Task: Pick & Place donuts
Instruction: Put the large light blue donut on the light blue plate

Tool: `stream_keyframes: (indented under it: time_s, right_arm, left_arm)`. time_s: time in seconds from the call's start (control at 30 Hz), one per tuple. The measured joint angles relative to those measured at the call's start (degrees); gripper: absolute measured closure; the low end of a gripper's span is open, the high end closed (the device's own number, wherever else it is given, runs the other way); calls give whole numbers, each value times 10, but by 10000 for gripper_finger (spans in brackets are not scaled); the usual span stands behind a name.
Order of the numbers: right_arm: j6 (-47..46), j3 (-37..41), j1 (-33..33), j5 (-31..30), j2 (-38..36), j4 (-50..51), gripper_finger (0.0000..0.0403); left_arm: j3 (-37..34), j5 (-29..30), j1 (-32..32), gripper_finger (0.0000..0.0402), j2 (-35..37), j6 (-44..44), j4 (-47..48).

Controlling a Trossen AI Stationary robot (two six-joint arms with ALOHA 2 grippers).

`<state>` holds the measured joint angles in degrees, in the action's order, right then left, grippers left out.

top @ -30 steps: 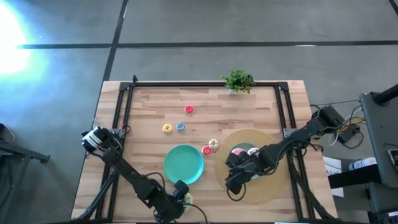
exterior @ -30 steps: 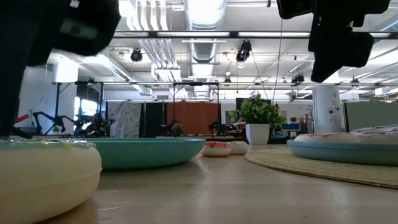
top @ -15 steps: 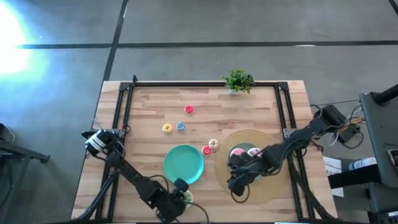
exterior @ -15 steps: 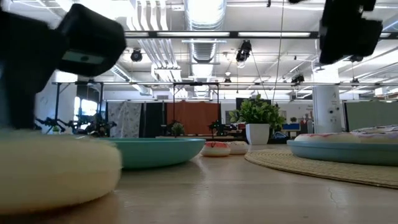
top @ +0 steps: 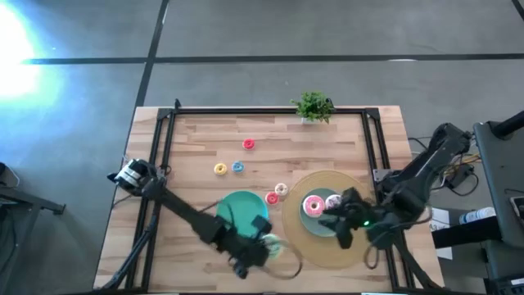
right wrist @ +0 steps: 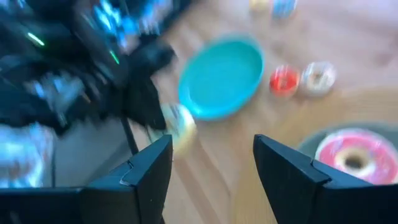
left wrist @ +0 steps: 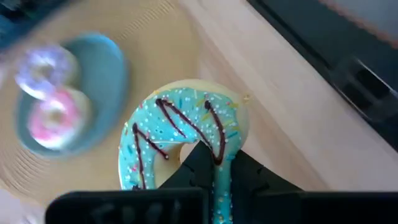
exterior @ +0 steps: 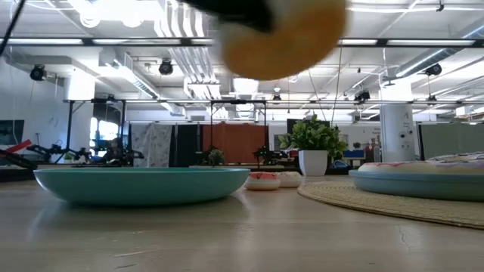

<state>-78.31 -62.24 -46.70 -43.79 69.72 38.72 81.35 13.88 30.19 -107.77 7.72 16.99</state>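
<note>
A donut with green frosting, dark drizzle and sprinkles (left wrist: 180, 134) hangs above the table's near edge, between the bare teal plate (top: 241, 215) and the woven mat (top: 360, 250). My left gripper (top: 262, 247) is shut on it. The low view shows its pale underside (exterior: 280, 34) high up. A pink donut (top: 313, 205) and a white-purple donut (top: 332, 199) lie on a second teal plate (top: 321, 224) on the mat. My right gripper (top: 340, 229) hangs open over that plate's near right side, holding nothing. My left gripper holds the donut by the part of its ring nearest the wrist (left wrist: 222, 177). One finger (left wrist: 200, 163) shows in the hole and the other (left wrist: 252, 177) at the outer rim. The donut is lifted clear of the table, frosting toward the wrist camera.
Small donuts lie on the wood: red (top: 248, 144), yellow (top: 219, 169), blue (top: 237, 166), and a red (top: 272, 197) and cream (top: 281, 190) pair beside the mat. A potted plant (top: 313, 106) stands at the far edge. Black frame rails (top: 160, 147) run along the table's sides.
My left gripper has shut on the green donut at the table's near edge, lifted it clear and carried it up and toward the mat on the right. My right gripper has drawn back toward the table's right edge, still open.
</note>
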Motion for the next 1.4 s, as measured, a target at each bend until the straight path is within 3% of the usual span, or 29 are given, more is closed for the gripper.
stream_keyframes:
  time_s: [0.13, 0.33, 0.83, 1.0, 1.2, 1.4]
  right_arm:
    - [16, 0, -19, -109, -45, 1, 187]
    - [61, 0, -17, -181, -100, 1, 187]
    - [68, 0, -17, -207, -121, 2, 187]
    - [65, 1, -17, -207, -121, 4, 187]
    - [65, 1, -17, -207, -121, 4, 187]
    - [63, 1, -17, -207, -121, 14, 187]
  left_arm:
    - [20, -47, -65, 400, -12, 12, -59]
    - [69, -122, -114, 401, -70, 35, -133]
    - [343, -150, -185, 399, -295, -2, -66]
    - [387, -157, -188, 351, -330, -28, -53]
    - [383, -151, -187, 277, -335, -34, -38]
    - [390, -116, -186, 245, -325, -34, -1]
